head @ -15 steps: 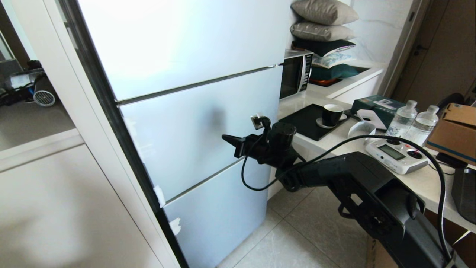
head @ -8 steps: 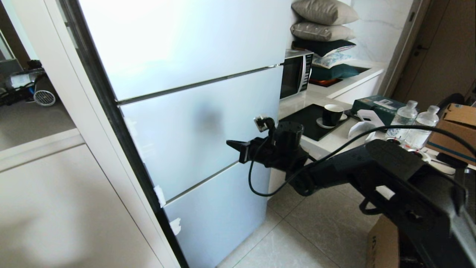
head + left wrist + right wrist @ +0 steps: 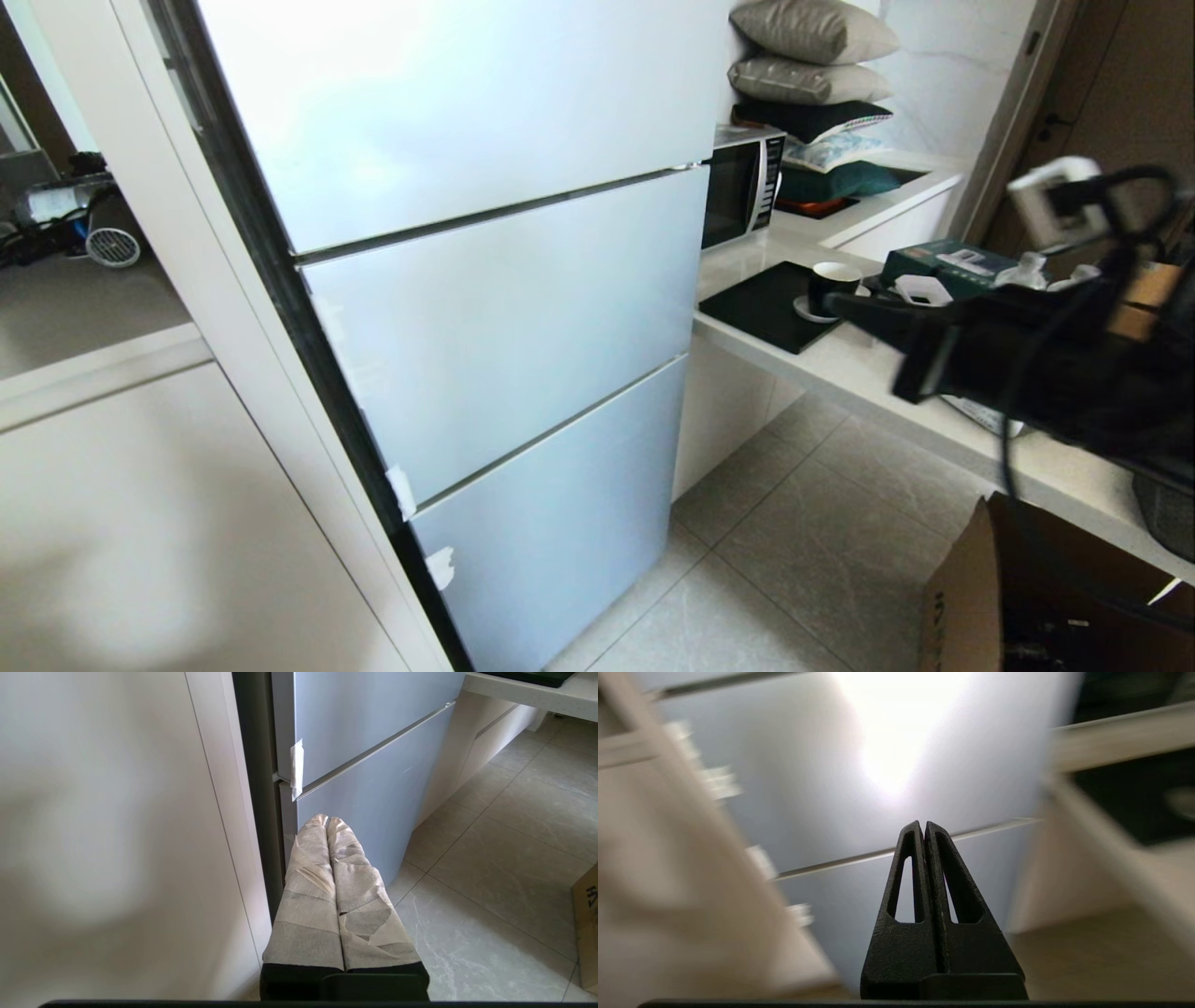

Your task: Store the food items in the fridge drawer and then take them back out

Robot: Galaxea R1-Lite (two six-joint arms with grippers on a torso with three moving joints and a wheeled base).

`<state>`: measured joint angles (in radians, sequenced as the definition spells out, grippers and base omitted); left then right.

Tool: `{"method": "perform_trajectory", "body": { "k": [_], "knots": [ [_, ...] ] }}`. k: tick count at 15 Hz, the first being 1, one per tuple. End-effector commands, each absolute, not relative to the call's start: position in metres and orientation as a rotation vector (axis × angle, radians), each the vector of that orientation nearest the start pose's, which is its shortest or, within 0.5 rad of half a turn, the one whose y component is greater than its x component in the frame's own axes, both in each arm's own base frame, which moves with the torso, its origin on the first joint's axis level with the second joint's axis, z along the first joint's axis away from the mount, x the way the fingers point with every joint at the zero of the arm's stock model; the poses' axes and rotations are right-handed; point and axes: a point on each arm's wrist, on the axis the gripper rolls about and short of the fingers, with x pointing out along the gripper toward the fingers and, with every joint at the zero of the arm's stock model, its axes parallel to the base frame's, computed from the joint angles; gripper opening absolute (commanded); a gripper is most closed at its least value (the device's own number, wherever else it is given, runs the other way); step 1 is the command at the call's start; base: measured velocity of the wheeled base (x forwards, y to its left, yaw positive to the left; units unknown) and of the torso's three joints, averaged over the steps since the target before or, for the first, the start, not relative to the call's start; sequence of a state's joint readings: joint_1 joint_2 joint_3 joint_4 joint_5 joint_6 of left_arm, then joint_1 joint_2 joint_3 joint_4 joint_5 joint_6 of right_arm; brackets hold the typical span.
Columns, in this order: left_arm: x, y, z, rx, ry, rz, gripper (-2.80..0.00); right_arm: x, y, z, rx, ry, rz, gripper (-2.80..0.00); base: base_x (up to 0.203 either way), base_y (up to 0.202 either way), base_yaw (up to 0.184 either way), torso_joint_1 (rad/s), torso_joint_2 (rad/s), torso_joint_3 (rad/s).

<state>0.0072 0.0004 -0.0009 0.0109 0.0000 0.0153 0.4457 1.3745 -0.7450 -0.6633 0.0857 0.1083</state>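
Our right gripper (image 3: 845,306) hangs over the counter (image 3: 868,369) with its fingers pressed together and nothing in them, well apart from the fridge drawer (image 3: 504,327). That drawer is fully closed, so we can't see inside, and no fruit shows anywhere. Biggest risk: we could clip the cup (image 3: 831,285) or bottles swinging around. Left gripper (image 3: 327,821) is parked low, fingers together.

A pale grey tiled floor (image 3: 794,551) runs beneath a white counter (image 3: 840,364) along the right wall, which carries a microwave (image 3: 742,182), a black mat (image 3: 766,303) with a dark cup (image 3: 831,285), and a stack of cushions (image 3: 812,56) further back. Soft daylight glares off the glossy surfaces nearby. A white cabinet panel (image 3: 140,523) fills the left side, a brown door (image 3: 1111,121) stands at far right, and a cardboard box (image 3: 971,597) sits on the floor.
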Motion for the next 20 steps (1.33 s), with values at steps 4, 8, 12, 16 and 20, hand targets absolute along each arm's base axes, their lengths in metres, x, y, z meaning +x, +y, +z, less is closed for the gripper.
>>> {"method": "perform_trajectory", "body": {
  "k": [4, 8, 12, 16, 20],
  "knots": [
    [-0.023, 0.000, 0.074, 0.015, 0.012, 0.008, -2.80, 0.001, -0.002, 0.227, 0.080, -0.230, 0.073, -2.80, 0.000, 0.000, 0.000, 0.000, 0.00, 0.000],
    [-0.023, 0.000, 0.075, 0.015, 0.012, 0.008, -2.80, -0.035, -0.002, 0.112, -0.026, -0.051, 0.005, -2.80, 0.000, 0.000, 0.000, 0.000, 0.00, 0.000],
    [-0.023, 0.000, 0.074, 0.015, 0.012, 0.008, -2.80, -0.030, 0.002, 0.076, -0.178, 0.117, 0.089, -2.80, 0.000, 0.000, 0.000, 0.000, 0.00, 0.000],
    [-0.023, 0.000, 0.074, 0.015, 0.012, 0.008, -2.80, -0.030, 0.001, 0.075, -0.125, 0.123, 0.037, -2.80, 0.000, 0.000, 0.000, 0.000, 0.00, 0.000],
    [-0.023, 0.000, 0.074, 0.015, 0.012, 0.008, -2.80, -0.029, 0.000, 0.077, -0.028, 0.100, -0.008, -2.80, 0.000, 0.000, 0.000, 0.000, 0.00, 0.000]
  ]
}}
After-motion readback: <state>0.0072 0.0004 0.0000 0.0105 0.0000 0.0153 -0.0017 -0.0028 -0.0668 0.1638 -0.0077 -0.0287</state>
